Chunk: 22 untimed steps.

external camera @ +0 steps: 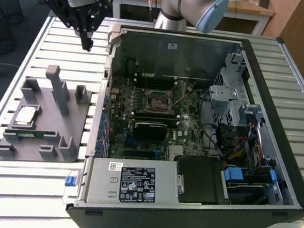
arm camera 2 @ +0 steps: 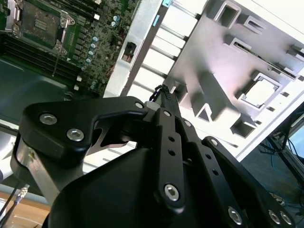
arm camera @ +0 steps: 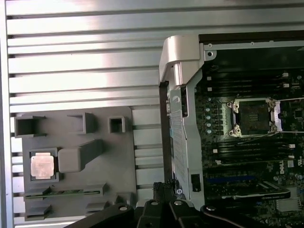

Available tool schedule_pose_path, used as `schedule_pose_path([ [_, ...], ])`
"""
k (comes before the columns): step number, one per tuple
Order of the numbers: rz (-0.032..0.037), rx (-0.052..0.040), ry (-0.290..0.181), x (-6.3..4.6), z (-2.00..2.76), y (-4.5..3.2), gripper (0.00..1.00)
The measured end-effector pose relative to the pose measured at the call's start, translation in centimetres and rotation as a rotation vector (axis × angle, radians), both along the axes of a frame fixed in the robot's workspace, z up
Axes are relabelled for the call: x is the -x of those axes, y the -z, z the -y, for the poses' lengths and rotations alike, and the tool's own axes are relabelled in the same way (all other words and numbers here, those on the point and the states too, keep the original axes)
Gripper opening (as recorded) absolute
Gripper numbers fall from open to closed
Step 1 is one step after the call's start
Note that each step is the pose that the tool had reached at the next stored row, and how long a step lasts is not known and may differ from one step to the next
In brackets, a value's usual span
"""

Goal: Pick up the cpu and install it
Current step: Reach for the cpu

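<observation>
Second wrist view: gripper [arm camera 2: 161, 91] body close in the foreground, fingers clenched to a point with nothing between them. Past the tips, the grey holder [arm camera 2: 209, 61] with the cpu [arm camera 2: 260, 92] in its square pocket, top washed out by glare.

First wrist view: cpu top in view, its markings unreadable. A green memory stick [arm camera: 64, 193] lies in a slot near it. Gripper cut off by the frame edge.

Exterior view: arm reaches over the slatted table [external camera: 26, 188], upper links cropped. Gripper points down, hanging above the table near the corner of the open computer case [external camera: 291, 176], well apart from the cpu. Motherboard socket [external camera: 158, 100] has a dark centre.
</observation>
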<state>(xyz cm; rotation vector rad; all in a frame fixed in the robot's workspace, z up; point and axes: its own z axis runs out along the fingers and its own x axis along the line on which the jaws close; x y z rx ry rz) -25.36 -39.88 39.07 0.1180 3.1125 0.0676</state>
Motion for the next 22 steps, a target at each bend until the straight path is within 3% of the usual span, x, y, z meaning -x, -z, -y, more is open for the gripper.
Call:
schedule_pose_path([
  [22, 0.0000, 0.0000, 0.000, 2.4, 0.00, 0.06, 0.11],
])
